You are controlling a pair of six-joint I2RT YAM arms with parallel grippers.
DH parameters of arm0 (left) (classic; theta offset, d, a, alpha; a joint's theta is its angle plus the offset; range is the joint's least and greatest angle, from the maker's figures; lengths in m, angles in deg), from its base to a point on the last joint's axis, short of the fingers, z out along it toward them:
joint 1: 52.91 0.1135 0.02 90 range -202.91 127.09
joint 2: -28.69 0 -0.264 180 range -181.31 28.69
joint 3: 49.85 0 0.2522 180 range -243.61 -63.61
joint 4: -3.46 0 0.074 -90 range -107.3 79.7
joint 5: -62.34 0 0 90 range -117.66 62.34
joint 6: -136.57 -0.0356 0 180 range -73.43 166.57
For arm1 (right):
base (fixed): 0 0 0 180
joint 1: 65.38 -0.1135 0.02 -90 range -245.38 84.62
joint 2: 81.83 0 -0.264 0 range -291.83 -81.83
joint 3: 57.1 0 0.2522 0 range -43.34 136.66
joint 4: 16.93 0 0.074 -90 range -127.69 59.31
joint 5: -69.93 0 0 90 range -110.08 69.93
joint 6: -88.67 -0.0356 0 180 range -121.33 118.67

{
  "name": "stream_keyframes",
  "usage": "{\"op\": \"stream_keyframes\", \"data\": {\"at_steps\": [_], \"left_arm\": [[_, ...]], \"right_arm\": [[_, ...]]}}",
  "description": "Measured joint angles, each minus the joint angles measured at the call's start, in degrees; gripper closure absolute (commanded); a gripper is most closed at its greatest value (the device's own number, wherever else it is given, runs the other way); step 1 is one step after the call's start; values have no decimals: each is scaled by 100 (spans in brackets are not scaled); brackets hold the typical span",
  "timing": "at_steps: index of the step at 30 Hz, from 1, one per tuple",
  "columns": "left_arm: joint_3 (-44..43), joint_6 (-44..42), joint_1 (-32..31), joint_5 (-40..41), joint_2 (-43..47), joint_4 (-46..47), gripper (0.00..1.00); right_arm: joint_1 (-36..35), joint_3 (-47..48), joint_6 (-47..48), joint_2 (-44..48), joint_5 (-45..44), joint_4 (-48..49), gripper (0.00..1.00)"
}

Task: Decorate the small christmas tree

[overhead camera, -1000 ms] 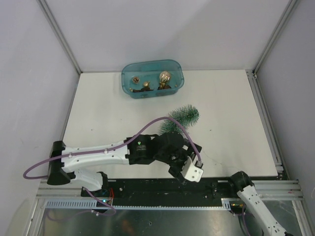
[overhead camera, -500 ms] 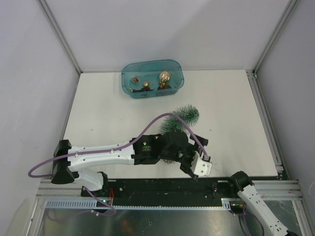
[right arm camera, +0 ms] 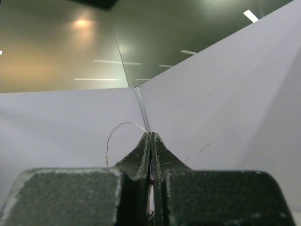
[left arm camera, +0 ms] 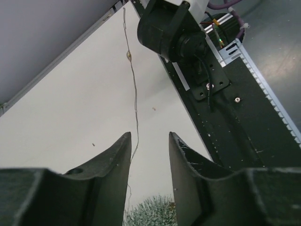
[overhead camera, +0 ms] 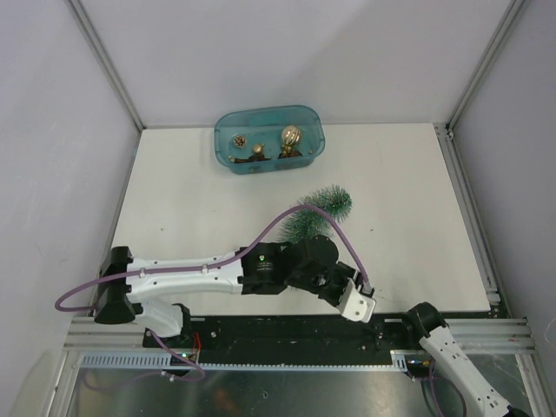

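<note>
The small christmas tree (overhead camera: 318, 211) lies on its side on the white table, its frosted tip showing at the bottom of the left wrist view (left arm camera: 153, 212). My left gripper (left arm camera: 149, 135) hangs over the table just in front of the tree. Its jaws stand apart, with a gap between them. A thin wire (left arm camera: 134, 94) hangs above the table and passes between the left fingers (left arm camera: 115, 169). My right gripper (right arm camera: 151, 136) is raised toward the wall and shut on a thin wire (right arm camera: 115, 129) that loops out from its tips.
A teal tub (overhead camera: 222, 132) at the back holds a gold ornament (overhead camera: 290, 136) and smaller brown ones. The left arm (overhead camera: 200, 271) stretches across the near table. The right arm's base (overhead camera: 426, 320) and a black rail (left arm camera: 244, 108) line the near edge.
My left arm has swung right and toward the near edge, past the tree's foot. Its jaws have narrowed around the wire. The right gripper stays shut.
</note>
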Motion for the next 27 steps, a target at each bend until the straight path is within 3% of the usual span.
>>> {"op": "stream_keyframes", "data": {"at_steps": [4, 6, 13, 20, 27], "left_arm": [[0, 57, -46, -39, 0, -48, 90], [0, 105, -52, -37, 0, -59, 97], [-181, 387, -116, -24, 203, -350, 100], [-509, 802, -175, -568, 883, -868, 100], [-101, 831, -131, -1104, 1843, -1379, 100]], "right_arm": [[-17, -37, 17, -2, 22, 37, 100], [-22, -48, 33, -4, 22, 46, 100], [-70, -179, 181, -50, -96, 111, 100], [-94, -839, 391, -129, -485, 179, 100], [-192, -1491, 564, -472, -710, 605, 100]]}}
